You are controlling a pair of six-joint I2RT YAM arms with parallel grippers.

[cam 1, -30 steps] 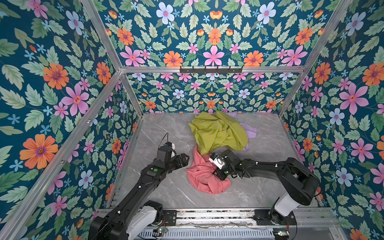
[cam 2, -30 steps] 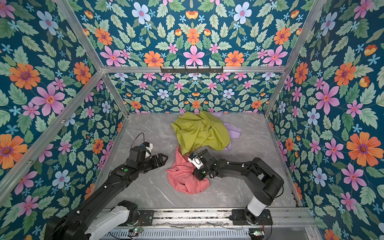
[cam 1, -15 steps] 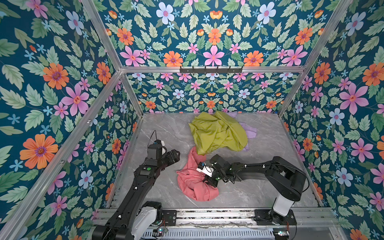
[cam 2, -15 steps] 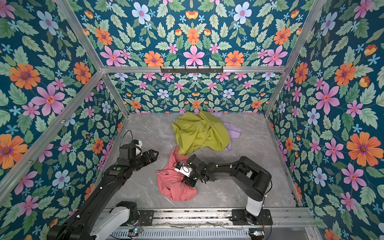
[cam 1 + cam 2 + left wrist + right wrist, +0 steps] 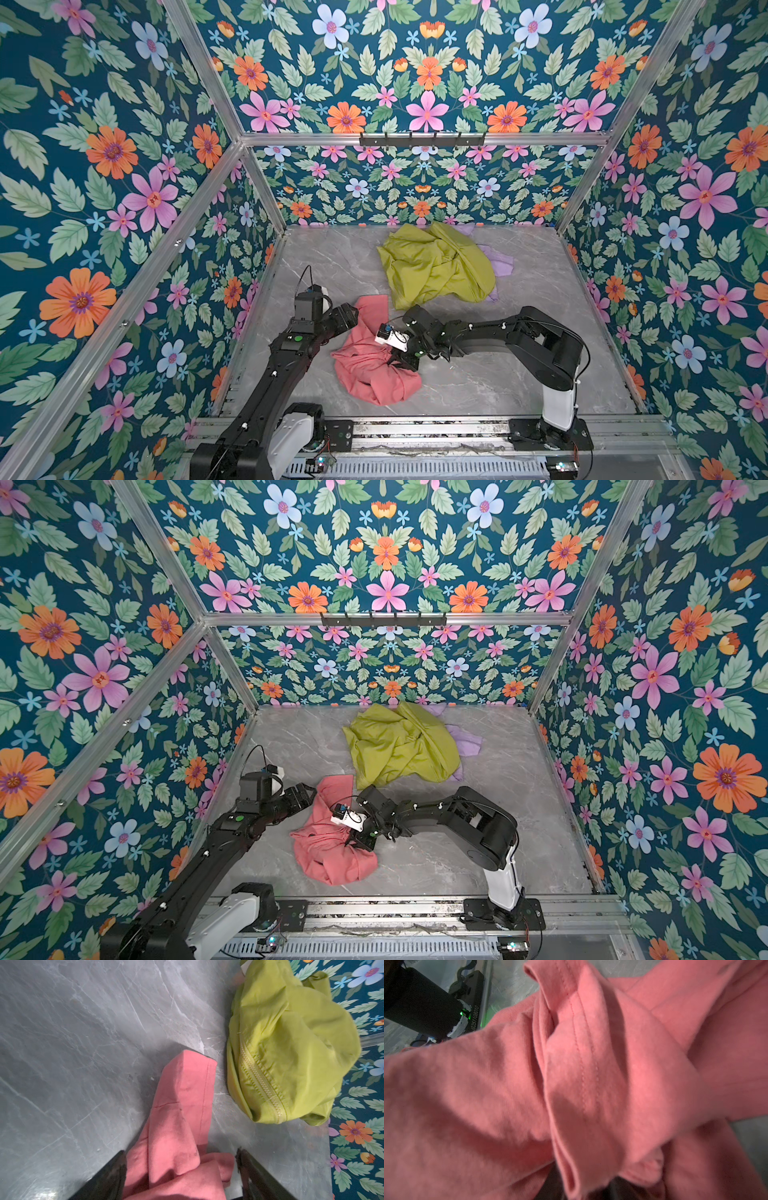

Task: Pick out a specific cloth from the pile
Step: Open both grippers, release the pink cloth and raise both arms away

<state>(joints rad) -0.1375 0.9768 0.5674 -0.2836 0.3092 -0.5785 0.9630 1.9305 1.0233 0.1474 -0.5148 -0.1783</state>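
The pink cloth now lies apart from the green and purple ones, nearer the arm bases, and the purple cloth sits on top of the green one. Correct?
Not quite. In both top views the purple cloth lies under the green cloth, peeking out at its edge. The pink cloth does lie apart, nearer the arm bases.

Pink cloth (image 5: 370,365) lies crumpled on the table, a hemmed strip between the right gripper's fingers. Pile (image 5: 436,264), green over lilac, sits beyond the left fingertips, apart from it.
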